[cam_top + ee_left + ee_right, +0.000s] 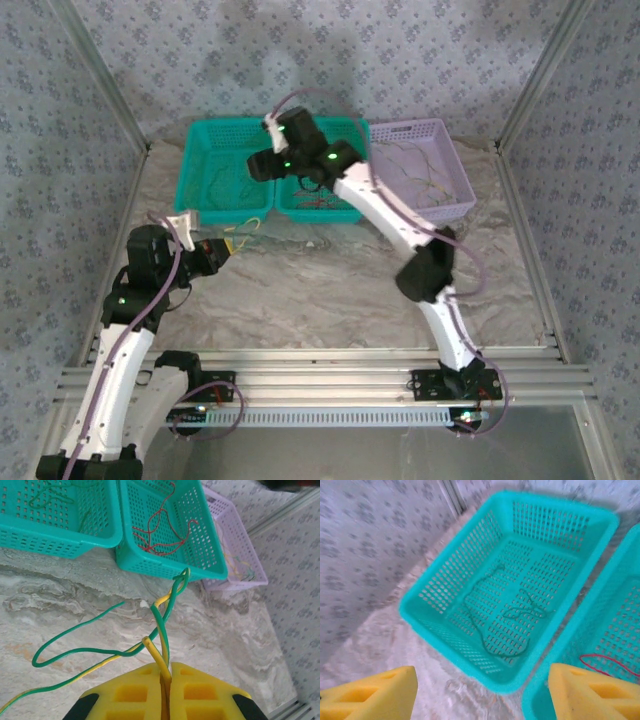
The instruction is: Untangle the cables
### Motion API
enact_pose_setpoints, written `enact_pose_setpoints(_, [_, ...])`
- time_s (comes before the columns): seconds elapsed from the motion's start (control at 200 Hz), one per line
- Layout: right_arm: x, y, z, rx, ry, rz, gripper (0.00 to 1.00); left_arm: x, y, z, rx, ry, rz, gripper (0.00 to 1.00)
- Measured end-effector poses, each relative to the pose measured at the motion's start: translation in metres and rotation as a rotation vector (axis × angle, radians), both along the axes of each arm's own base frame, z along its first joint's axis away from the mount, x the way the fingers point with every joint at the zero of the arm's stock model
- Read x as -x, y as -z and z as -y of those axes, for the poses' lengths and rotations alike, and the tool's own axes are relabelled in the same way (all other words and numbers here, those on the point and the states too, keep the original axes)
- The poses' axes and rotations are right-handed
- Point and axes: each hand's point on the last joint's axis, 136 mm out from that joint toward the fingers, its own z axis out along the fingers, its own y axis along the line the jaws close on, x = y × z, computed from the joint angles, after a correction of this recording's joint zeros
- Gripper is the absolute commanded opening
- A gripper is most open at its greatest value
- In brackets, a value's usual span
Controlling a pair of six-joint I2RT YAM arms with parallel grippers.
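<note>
Mostly sorted, I'd say: green cables (520,612) in the left teal basket (460,560), red cables (160,530) in the middle teal basket (150,565). My left gripper (165,687) pinches a twisted green-yellow pair (162,630), not yet separated; my right gripper (480,692) hangs open.

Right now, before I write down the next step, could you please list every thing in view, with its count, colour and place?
left teal basket: 1, teal, far side of the table
right teal basket: 1, teal, between the other two baskets
lilac basket: 1, lilac, far right
green wires: a few, green, in the left teal basket
red wires: a few, red, in the right teal basket
mixed wires: several, yellow and green, in the lilac basket
twisted wires: at least 2, green and yellow, in front of the left teal basket
table: 1, marbled grey-beige
left gripper: 1, yellow fingers, shut on the twisted wires
right gripper: 1, yellow fingers, open above the teal baskets
</note>
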Motion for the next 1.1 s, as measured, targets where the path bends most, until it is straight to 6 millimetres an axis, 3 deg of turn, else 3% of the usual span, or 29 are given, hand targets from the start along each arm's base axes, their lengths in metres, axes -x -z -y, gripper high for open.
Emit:
enact_pose_setpoints(0.09, [0.024, -0.044, 0.036, -0.112, 0.000, 0.038, 0.72, -0.002, -0.002, -0.001, 0.039, -0.031, 0.002, 0.00])
enact_pose_setpoints(0.16, [0.044, -0.057, 0.060, -0.196, -0.011, 0.042, 0.72, -0.004, -0.006, -0.002, 0.076, -0.058, 0.011, 0.00])
enact_pose_setpoints(0.205, [0.054, -0.055, 0.070, -0.242, -0.023, 0.036, 0.72, -0.005, -0.010, -0.002, 0.102, -0.071, 0.021, 0.00])
enact_pose_setpoints(0.315, [0.080, -0.023, 0.067, -0.291, -0.099, -0.028, 0.71, -0.006, -0.017, 0.000, 0.167, -0.092, 0.038, 0.00])
enact_pose_setpoints(0.475, [0.129, 0.053, 0.036, -0.251, -0.244, -0.154, 0.71, -0.007, -0.028, 0.005, 0.260, -0.103, 0.060, 0.00])
enact_pose_setpoints(0.595, [0.156, 0.078, 0.022, -0.261, -0.322, -0.194, 0.70, -0.007, -0.032, 0.008, 0.317, -0.111, 0.071, 0.00])
enact_pose_setpoints(0.759, [0.156, 0.094, 0.020, -0.340, -0.302, -0.219, 0.70, -0.005, -0.043, 0.009, 0.384, -0.119, 0.104, 0.00])
enact_pose_setpoints(1.104, [0.124, 0.131, -0.010, -0.551, -0.194, -0.389, 0.70, -0.001, -0.055, 0.018, 0.469, -0.100, 0.142, 0.00])
